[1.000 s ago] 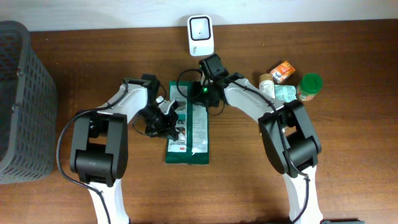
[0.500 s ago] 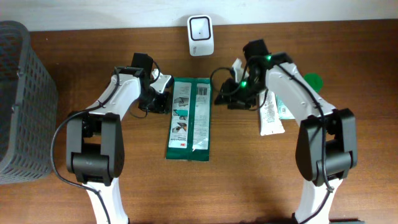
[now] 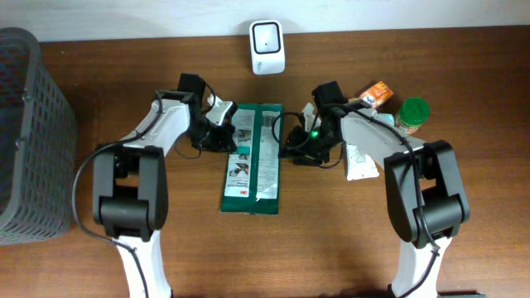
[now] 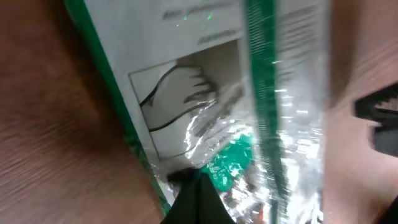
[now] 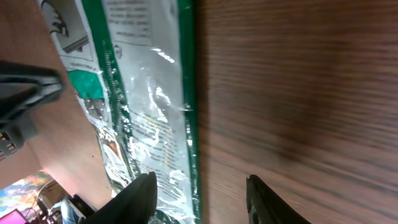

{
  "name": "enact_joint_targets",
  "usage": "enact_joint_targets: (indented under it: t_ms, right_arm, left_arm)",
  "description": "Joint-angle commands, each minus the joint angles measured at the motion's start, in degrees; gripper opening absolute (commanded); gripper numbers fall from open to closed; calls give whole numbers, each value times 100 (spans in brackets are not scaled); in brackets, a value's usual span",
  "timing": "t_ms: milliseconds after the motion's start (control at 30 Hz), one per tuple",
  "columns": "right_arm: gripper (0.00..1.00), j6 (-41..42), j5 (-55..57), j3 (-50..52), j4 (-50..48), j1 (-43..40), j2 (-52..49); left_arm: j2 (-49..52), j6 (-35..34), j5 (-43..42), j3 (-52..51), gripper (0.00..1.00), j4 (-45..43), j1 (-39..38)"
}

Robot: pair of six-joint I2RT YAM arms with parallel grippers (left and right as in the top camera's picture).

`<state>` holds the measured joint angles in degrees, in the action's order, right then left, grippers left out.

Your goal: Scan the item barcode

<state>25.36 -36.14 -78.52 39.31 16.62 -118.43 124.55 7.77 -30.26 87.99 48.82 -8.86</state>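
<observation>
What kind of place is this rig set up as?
Probably a mock shop checkout on a wooden table: a white barcode scanner at the far edge, packaged goods such as the green packet and green-lidded jar, and a grey basket on the left.

**Right arm swings back to the packet**

A second ago the right gripper (image 3: 291, 149) was over the far end of the green packet (image 3: 252, 165). It then swung out beside the white pouch (image 3: 361, 159) and has now returned to the packet's right edge. The left gripper (image 3: 224, 134) has moved farther up the left edge.
</observation>
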Motion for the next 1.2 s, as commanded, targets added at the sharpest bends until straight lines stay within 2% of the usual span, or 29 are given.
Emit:
enact_joint_targets:
  t_ms: [0,133,300,467,533,733,900,967,1033,1067,1167]
  right_arm:
    - [45,50,13,52,-20,35,-42]
    - [45,120,-186,52,-219,92,-302]
    - [45,415,-483,52,-686,258,-586]
    - [46,623,-1126,52,-1989,669,-754]
    - [42,820,-1248,50,-2535,699,-752]
    - [37,691,-1298,48,-2367,511,-752]
    - [36,203,-1296,48,-1346,295,-750]
    - [36,205,-1294,48,-1220,323,-750]
    - [34,227,-1298,48,-1325,389,-750]
    - [29,313,-1303,48,-1497,417,-750]
    - [25,730,-1333,48,-2267,527,-750]
  left_arm:
    - [321,-435,402,11,0,46,4]
    - [616,-870,516,11,0,68,4]
    - [863,-977,437,11,0,92,4]
    - [863,-975,411,11,0,85,4]
    - [863,-975,413,11,0,94,4]
    - [863,-975,415,11,0,109,4]
    - [863,-975,415,11,0,105,4]
    - [863,-975,415,11,0,105,4]
    - [863,-975,413,11,0,107,4]
    - [863,-975,413,11,0,107,4]
    - [863,-973,319,11,0,111,4]
